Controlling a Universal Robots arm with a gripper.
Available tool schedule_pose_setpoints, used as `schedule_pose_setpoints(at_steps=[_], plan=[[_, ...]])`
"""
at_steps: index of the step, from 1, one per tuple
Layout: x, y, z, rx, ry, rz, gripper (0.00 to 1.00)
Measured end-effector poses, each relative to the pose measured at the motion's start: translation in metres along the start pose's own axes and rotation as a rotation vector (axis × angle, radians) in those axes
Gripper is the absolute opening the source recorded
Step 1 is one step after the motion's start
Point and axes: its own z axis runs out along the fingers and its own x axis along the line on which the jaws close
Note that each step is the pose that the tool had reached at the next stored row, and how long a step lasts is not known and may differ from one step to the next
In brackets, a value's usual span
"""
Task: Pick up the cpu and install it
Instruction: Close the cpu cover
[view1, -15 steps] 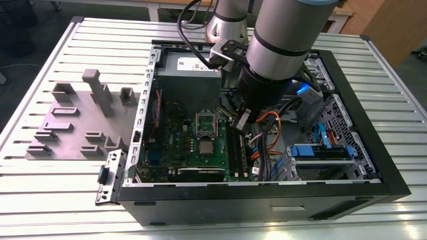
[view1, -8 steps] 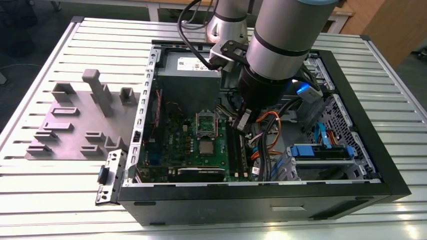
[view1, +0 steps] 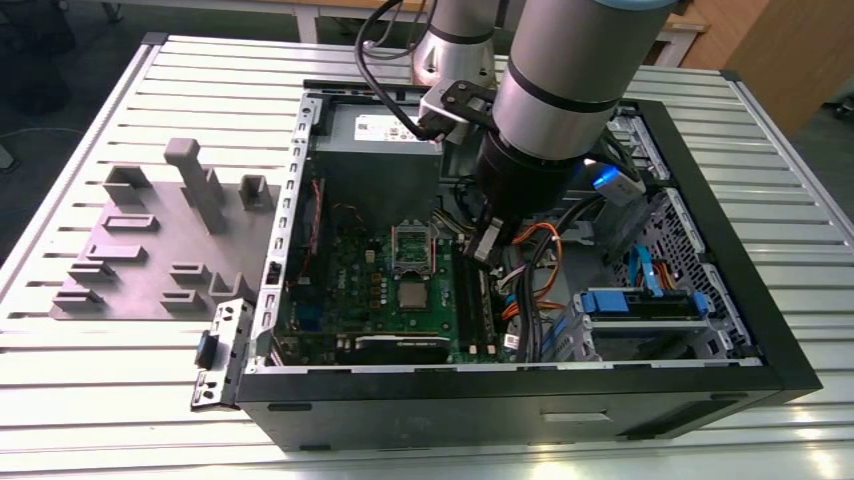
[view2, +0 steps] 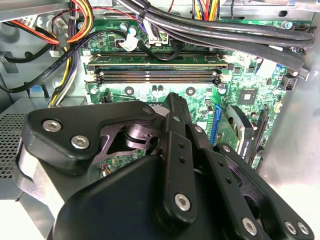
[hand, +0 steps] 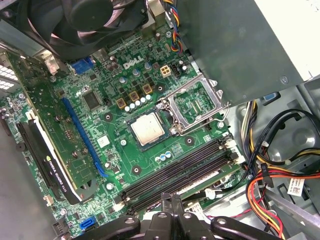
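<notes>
Seen in the exterior view: an open computer case (view1: 694, 250) lying flat on a slatted counter (view1: 107, 400), green motherboard (view1: 367, 290) exposed inside, arm reaching down into the case with the gripper (view1: 483, 243) hanging at about 3 o'clock of the socket, over the memory slots and cable bundle. Cpu (view1: 415, 295) resting flat in the socket, just at 6 o'clock of the open socket frame (view1: 410, 245) in that view; in the first wrist view the same cpu (hand: 147, 128) beside the silver socket frame (hand: 196, 104), lid raised, board showing through. Well apart from the chip, nothing between the jaws as far as visible. Whether the jaws stand open or closed: closed, the fingertips together in both wrist views. Judged from this layout: pickup done, chip sitting in the socket, only closing the frame left. Grey foam tray (view1: 147, 250) on the counter at 9 o'clock of the case.
</notes>
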Motion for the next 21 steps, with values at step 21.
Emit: schedule_pose_setpoints(at_steps=[21], plan=[[-0.0095,0.0100,0.0003,0.0103,-0.0034,-0.040,0.11]])
